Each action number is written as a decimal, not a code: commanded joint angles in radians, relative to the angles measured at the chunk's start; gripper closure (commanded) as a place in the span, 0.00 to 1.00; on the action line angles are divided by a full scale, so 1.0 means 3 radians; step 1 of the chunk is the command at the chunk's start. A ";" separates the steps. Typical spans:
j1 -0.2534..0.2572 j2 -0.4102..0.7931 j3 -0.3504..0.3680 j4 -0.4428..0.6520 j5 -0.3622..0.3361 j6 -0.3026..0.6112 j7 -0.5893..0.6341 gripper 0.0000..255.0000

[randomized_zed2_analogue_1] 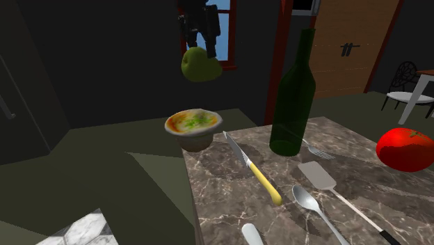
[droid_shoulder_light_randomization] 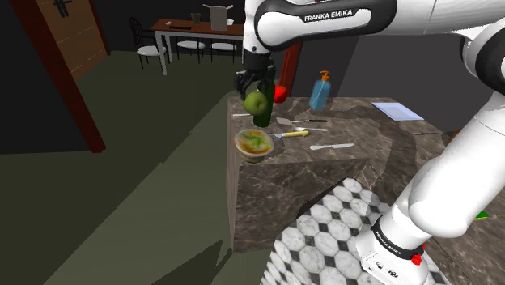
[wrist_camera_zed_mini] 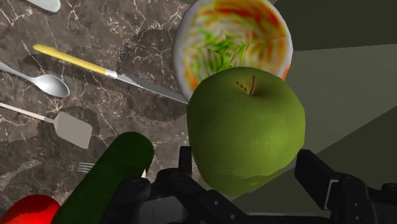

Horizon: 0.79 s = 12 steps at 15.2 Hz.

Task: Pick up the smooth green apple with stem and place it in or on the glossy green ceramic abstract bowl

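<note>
A smooth green apple [droid_shoulder_light_randomization: 256,102] [randomized_zed2_analogue_1: 200,65] [wrist_camera_zed_mini: 246,127] with a short stem hangs in the air, and my black gripper [droid_shoulder_light_randomization: 256,86] [randomized_zed2_analogue_1: 199,31] [wrist_camera_zed_mini: 245,175] is shut on it. The bowl [droid_shoulder_light_randomization: 253,144] [randomized_zed2_analogue_1: 193,126] [wrist_camera_zed_mini: 233,43], with a streaked green, orange and white inside, sits at the corner of the marble counter [droid_shoulder_light_randomization: 364,154] [randomized_zed2_analogue_1: 334,216]. The apple is held well above the bowl, roughly over it. In the wrist view the apple covers part of the bowl's rim.
A dark green bottle [randomized_zed2_analogue_1: 292,94] [droid_shoulder_light_randomization: 263,109] [wrist_camera_zed_mini: 105,181] stands close beside the apple and bowl. A yellow-handled knife [randomized_zed2_analogue_1: 254,169] [wrist_camera_zed_mini: 95,67], a spoon [randomized_zed2_analogue_1: 316,209], a spatula [randomized_zed2_analogue_1: 341,195] and a red tomato [randomized_zed2_analogue_1: 405,148] lie on the counter. A blue spray bottle [droid_shoulder_light_randomization: 320,89] stands further back.
</note>
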 commanded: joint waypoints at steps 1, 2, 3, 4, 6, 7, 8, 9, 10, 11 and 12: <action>0.0012 -0.0086 0.0012 -0.0146 0.0011 0.0056 0.0033 1.00; 0.0012 -0.0083 0.0012 -0.0187 0.0008 0.0099 0.0039 1.00; 0.0011 -0.0080 0.0012 -0.0227 0.0005 0.0143 0.0045 1.00; 0.0011 -0.0075 0.0011 -0.0267 0.0001 0.0187 0.0052 1.00; 0.0010 -0.0064 0.0011 -0.0344 -0.0006 0.0273 0.0065 1.00; 0.0010 -0.0057 0.0011 -0.0381 -0.0010 0.0316 0.0072 1.00; 0.0010 -0.0050 0.0011 -0.0417 -0.0015 0.0359 0.0080 1.00; 0.0010 -0.0042 0.0010 -0.0453 -0.0019 0.0402 0.0087 1.00; 0.0009 -0.0033 0.0010 -0.0488 -0.0024 0.0445 0.0095 1.00; 0.0009 -0.0024 0.0010 -0.0522 -0.0030 0.0488 0.0102 1.00; 0.0009 -0.0014 0.0010 -0.0555 -0.0035 0.0531 0.0110 1.00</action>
